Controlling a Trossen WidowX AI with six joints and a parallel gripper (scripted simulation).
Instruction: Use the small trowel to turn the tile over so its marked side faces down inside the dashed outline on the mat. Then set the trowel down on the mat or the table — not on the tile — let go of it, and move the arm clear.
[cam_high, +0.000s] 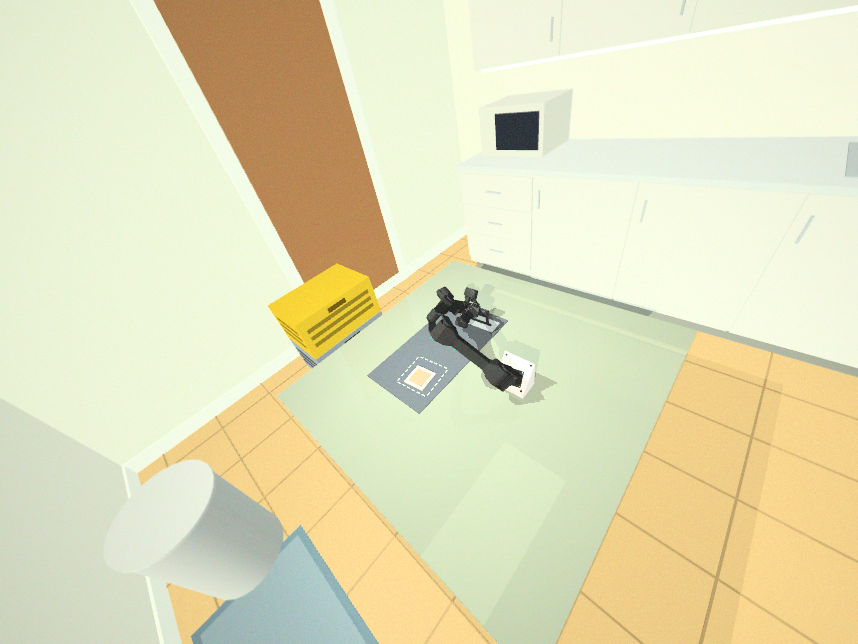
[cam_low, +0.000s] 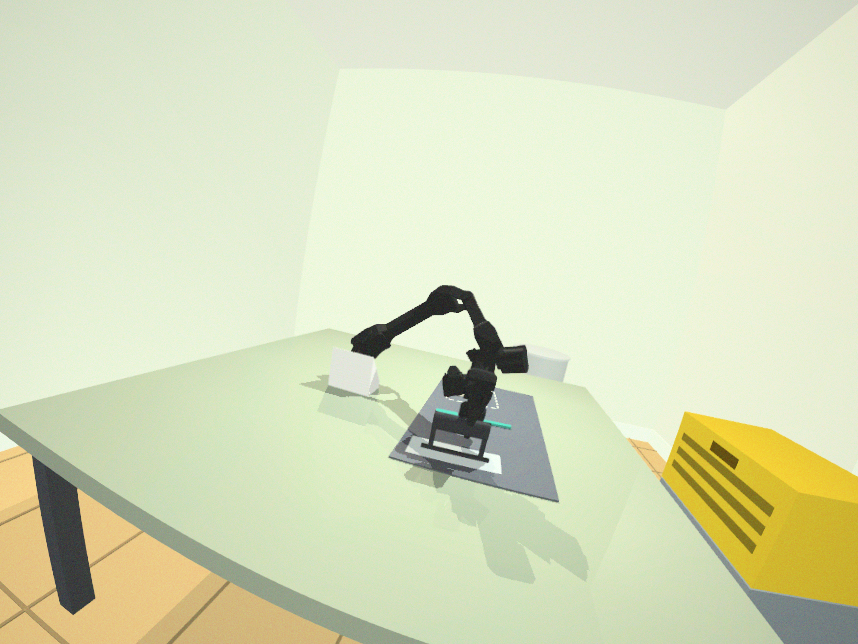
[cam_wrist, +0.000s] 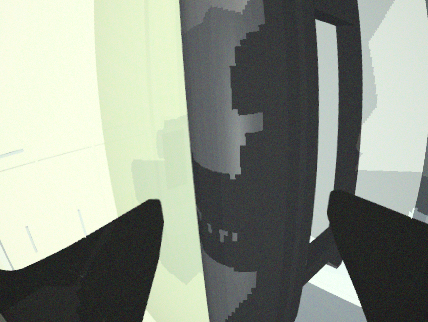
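The tile (cam_high: 419, 377) lies flat on the mat (cam_high: 388, 375) (cam_low: 532, 450), inside the dashed outline (cam_high: 398, 380) (cam_low: 496, 402). Its upper face shows a tan square with a white border; I cannot tell whether this is the marked side. The trowel (cam_low: 492, 465) (cam_wrist: 280, 150) rests at the mat's other end, away from the tile, with its pale blade down and its black handle raised above it. My gripper (cam_low: 469, 425) (cam_wrist: 247, 208) is open, its fingers on either side of the handle, with gaps showing in the wrist view. The fingertips are small in the top and exterior views.
A thin teal bar (cam_low: 500, 424) crosses the mat beside the trowel, partly hidden by the arm. The arm's white base block (cam_high: 526, 381) (cam_low: 349, 372) stands on the table (cam_high: 589, 415) (cam_low: 228, 450) beside the mat. A yellow box (cam_high: 325, 311) (cam_low: 783, 512) stands beyond the table edge.
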